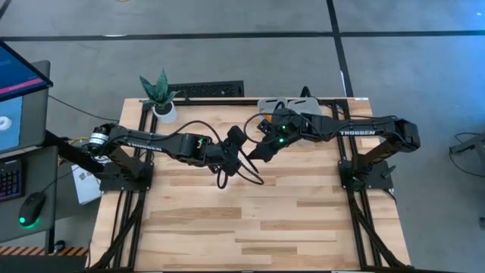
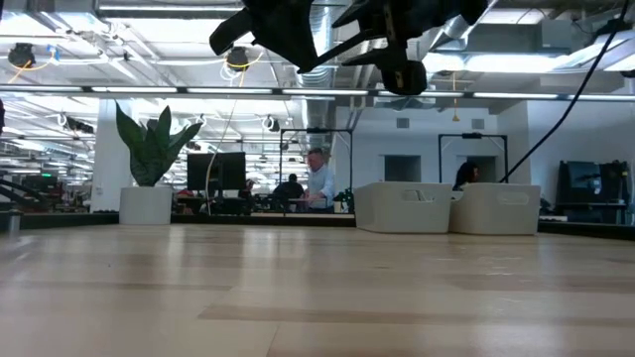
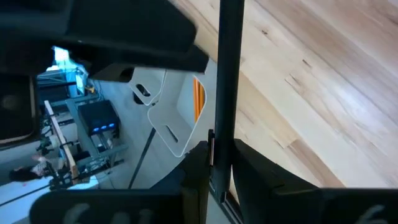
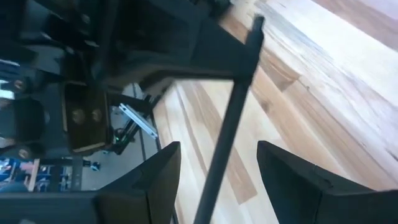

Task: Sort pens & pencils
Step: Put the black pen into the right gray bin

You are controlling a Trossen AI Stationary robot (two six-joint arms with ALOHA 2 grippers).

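Black plastic pen (image 3: 229, 93): light, stiff, slick. Left pincer (image 3: 214, 168) pinching its end; right pincer (image 4: 214, 165) spread around mid-shaft — grip there.

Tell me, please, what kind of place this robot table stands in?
Probably an open office or lab: the low view shows desks with a monitor, a person behind the table, and exposed ceiling ducts. A potted plant stands on the wooden table.
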